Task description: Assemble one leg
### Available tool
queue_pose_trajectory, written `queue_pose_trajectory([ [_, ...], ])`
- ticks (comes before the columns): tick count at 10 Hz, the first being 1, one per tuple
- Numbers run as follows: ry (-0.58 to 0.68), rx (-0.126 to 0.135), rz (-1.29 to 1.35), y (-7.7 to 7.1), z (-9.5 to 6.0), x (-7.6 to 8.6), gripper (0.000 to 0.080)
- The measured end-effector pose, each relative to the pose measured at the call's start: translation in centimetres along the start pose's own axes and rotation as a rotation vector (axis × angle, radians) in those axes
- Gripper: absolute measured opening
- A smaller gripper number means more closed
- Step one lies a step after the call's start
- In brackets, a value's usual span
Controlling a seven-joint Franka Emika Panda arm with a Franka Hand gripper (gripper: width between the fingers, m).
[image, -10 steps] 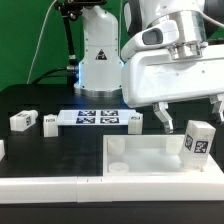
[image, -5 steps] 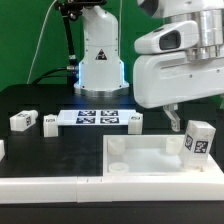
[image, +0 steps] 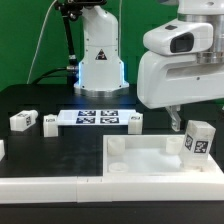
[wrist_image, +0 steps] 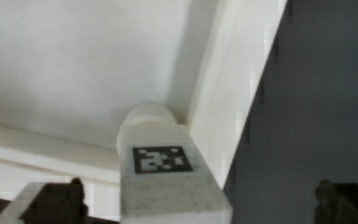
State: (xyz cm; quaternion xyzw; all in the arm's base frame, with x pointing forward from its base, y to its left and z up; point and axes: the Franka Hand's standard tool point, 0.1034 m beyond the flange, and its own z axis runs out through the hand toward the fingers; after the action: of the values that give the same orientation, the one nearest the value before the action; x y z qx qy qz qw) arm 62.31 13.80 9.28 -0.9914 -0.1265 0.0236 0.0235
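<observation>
The hand (wrist_image: 202,198) hangs wide open and empty; the upright leg (image: 197,141) stands just beneath it at the tray (image: 150,183) corner. Best to lower straight, straddle it evenly and grip its flat faces.

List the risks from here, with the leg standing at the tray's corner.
1. The leg stands upright at the tray's corner, with the end effector open above it. A sideways drift may let a finger knock it over.
2. Whether the leg is fully seated cannot be told. If it is loose, it may tip out.
</observation>
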Motion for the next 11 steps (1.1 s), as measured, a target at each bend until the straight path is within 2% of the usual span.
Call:
queue_pose_trajectory([
  [2,0.019,-0.011,0.076,-0.4,0.6,0.4,0.0649],
  [4,0.028,-0.043,0.076,0.0,2.9,0.4,0.0649],
  [5,0.027,-0.052,0.043,0.4,3.5,0.4,0.0649],
  [6,0.027,-0.061,0.014,1.6,3.6,0.3,0.0649],
  [9,0.028,-0.063,0.004,2.1,3.3,0.5,0.0649],
  [10,0.028,-0.064,-0.012,2.4,3.3,0.5,0.0536],
  [11,0.028,-0.063,-0.016,2.6,3.3,0.5,0.0536],
])
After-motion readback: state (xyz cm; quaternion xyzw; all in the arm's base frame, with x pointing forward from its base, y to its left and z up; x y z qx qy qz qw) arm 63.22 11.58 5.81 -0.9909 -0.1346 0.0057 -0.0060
